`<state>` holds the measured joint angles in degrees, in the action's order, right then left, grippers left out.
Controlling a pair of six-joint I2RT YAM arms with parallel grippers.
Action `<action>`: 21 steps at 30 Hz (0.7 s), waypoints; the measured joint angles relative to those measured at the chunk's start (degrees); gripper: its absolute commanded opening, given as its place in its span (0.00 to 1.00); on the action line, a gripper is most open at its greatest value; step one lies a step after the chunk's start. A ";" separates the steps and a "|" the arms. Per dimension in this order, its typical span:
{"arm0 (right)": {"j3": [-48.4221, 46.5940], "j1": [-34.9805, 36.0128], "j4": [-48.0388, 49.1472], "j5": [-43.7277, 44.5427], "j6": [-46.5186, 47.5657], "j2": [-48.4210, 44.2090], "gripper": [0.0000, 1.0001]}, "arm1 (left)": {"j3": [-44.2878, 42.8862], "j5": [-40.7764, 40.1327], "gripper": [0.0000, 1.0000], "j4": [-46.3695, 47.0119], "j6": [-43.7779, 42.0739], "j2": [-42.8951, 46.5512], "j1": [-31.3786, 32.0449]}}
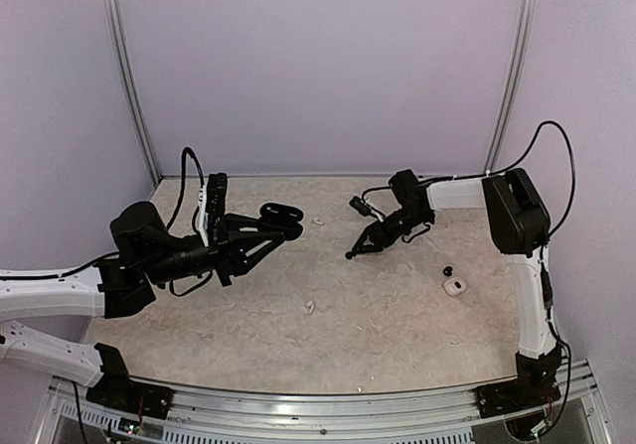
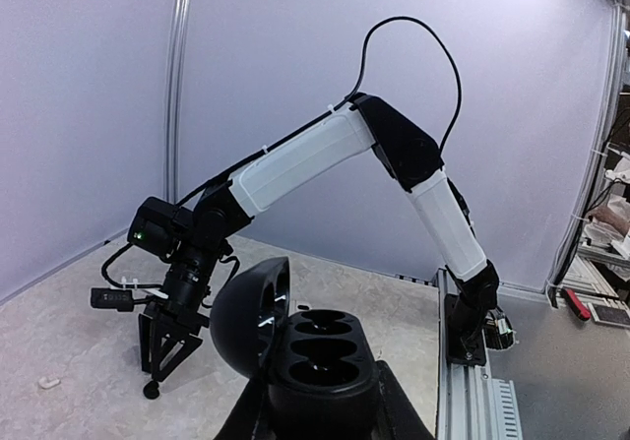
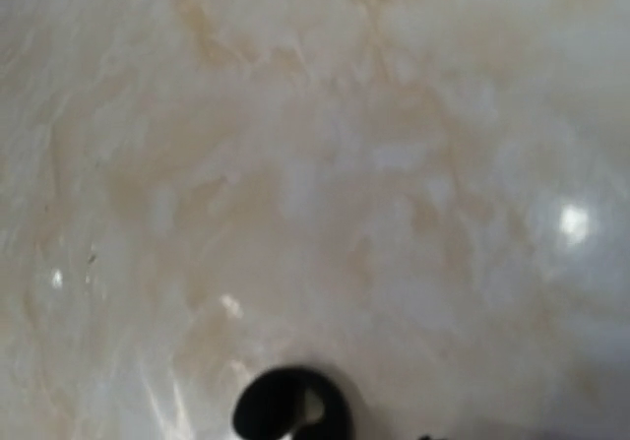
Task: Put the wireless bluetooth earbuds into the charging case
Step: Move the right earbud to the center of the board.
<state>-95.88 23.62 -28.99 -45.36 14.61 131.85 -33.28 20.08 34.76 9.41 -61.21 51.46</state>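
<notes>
The black charging case [image 2: 320,361] stands open in my left gripper [image 2: 320,410], lid [image 2: 246,322] swung to the left and its wells bare. In the top view the case [image 1: 281,211] is held above the table's back left by that gripper [image 1: 270,227]. My right gripper [image 1: 352,251] points down at mid-table, its tip at a black earbud [image 1: 349,256]. The left wrist view shows the same black earbud [image 2: 151,391] under its tip [image 2: 154,379]. The earbud [image 3: 290,410] is blurred at the bottom of the right wrist view. I cannot make out the jaw gap.
A white earbud [image 1: 319,222] lies behind the centre and shows low left in the left wrist view [image 2: 49,382]. Another white earbud [image 1: 310,307] lies in front. On the right, a second black earbud [image 1: 447,270] lies beside a small white piece [image 1: 455,286].
</notes>
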 measured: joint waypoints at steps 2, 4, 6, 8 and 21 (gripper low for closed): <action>0.96 -0.17 0.02 -0.90 -0.13 -0.02 0.45 | 0.22 0.00 0.00 0.02 0.00 0.00 0.00; 1.62 -0.20 0.20 -2.08 -0.13 -0.07 0.45 | 0.39 0.00 0.00 0.07 0.00 0.00 0.00; 1.88 -0.26 0.44 -2.73 -0.13 -0.07 0.45 | 0.50 0.00 0.00 0.28 0.00 0.00 0.00; 1.90 -0.26 0.39 -3.08 -0.13 -0.07 0.44 | 0.52 0.02 0.00 0.48 0.00 0.00 0.00; 4.96 -0.20 2.27 -8.74 -0.07 -0.20 0.43 | 0.59 0.02 0.00 0.76 -0.02 0.00 0.00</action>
<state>-90.91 23.42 -26.72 -54.11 14.55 131.66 -32.69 20.10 35.53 9.39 -61.21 51.46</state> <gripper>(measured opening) 0.437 0.239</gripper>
